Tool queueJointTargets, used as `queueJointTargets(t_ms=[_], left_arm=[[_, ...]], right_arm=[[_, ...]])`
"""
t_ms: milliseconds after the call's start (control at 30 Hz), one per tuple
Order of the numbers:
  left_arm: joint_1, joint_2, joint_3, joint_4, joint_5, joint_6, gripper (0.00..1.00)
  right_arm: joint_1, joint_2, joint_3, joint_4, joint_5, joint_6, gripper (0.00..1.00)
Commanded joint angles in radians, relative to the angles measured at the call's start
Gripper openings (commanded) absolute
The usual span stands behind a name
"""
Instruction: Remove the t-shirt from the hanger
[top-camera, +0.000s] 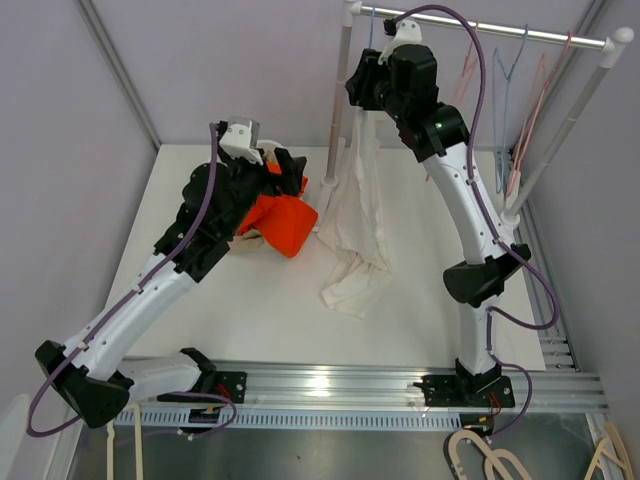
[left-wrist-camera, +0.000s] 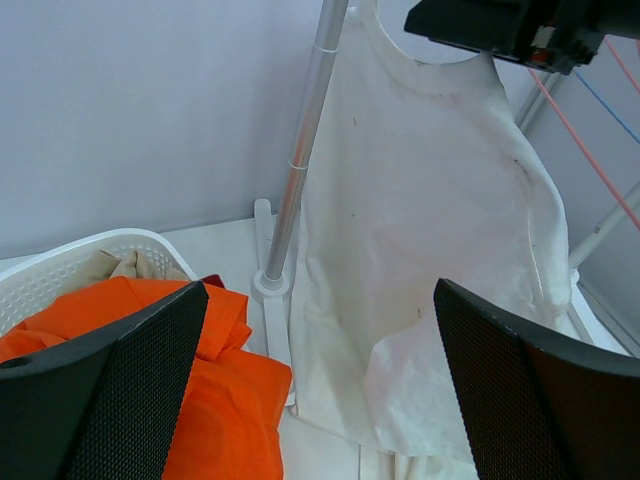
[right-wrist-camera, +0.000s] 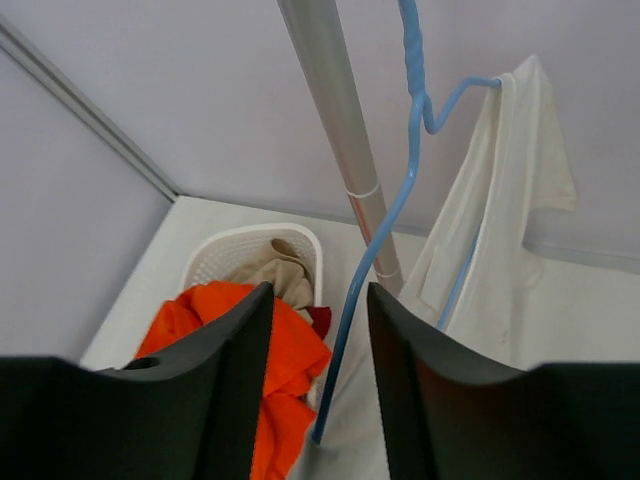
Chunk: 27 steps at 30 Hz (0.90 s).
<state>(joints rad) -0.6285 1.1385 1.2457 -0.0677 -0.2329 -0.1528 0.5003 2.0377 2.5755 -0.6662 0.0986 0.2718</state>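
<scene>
A white t-shirt (top-camera: 360, 210) hangs by the rack's left post, and its lower part lies crumpled on the table. In the right wrist view it (right-wrist-camera: 500, 250) hangs from one arm of a blue wire hanger (right-wrist-camera: 385, 235); the hanger's other arm is bare. My right gripper (right-wrist-camera: 318, 290) is up by the rail (top-camera: 365, 85). It is open, and the bare blue wire passes between its fingers without being clamped. My left gripper (left-wrist-camera: 320, 290) is wide open and empty. It is high above the table and faces the shirt (left-wrist-camera: 430, 230).
A white laundry basket (left-wrist-camera: 70, 260) holds an orange garment (top-camera: 285, 220) and a beige one, left of the rack post (top-camera: 340, 90). Blue and pink empty hangers (top-camera: 505, 70) hang further right on the rail (top-camera: 500, 30). The post's foot (left-wrist-camera: 268, 285) stands on the table.
</scene>
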Motion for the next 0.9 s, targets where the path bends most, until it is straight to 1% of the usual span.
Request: queueJointTargets(t_ms=[0, 67, 133, 167, 233, 267, 300, 400, 667, 867], left_arm=[[-0.017, -0.029, -0.011, 0.051, -0.009, 0.025, 1.0], [-0.022, -0.034, -0.017, 0.057, -0.013, 0.029, 0.99], [-0.023, -0.036, -0.023, 0.062, -0.014, 0.029, 0.99], [-0.026, -0.034, -0.025, 0.062, -0.013, 0.029, 0.99], [-0.028, -0.033, -0.028, 0.062, -0.014, 0.029, 0.99], [-0.03, -0.031, -0.026, 0.06, -0.014, 0.029, 1.0], [-0.031, -0.031, -0.026, 0.062, -0.013, 0.029, 1.0], [-0.042, -0.028, -0.023, 0.062, -0.005, 0.035, 1.0], [-0.1, -0.003, 0.004, 0.062, -0.037, 0.075, 0.99], [-0.135, 0.001, 0.014, 0.062, -0.068, 0.102, 1.0]], right_arm=[[0.012, 0.019, 0.038, 0.023, 0.096, -0.032, 0.41], [0.023, 0.015, 0.023, 0.036, 0.151, -0.058, 0.3], [0.038, 0.009, 0.012, 0.06, 0.197, -0.078, 0.23], [0.041, 0.009, 0.008, 0.066, 0.217, -0.098, 0.14], [0.05, 0.009, 0.009, 0.08, 0.271, -0.115, 0.02], [0.052, 0.007, 0.008, 0.092, 0.288, -0.138, 0.0], [0.058, 0.006, 0.0, 0.102, 0.324, -0.155, 0.0], [0.078, -0.013, -0.03, 0.148, 0.372, -0.223, 0.0], [0.124, -0.046, -0.031, 0.241, 0.452, -0.336, 0.0], [0.133, -0.077, -0.023, 0.296, 0.493, -0.401, 0.0]])
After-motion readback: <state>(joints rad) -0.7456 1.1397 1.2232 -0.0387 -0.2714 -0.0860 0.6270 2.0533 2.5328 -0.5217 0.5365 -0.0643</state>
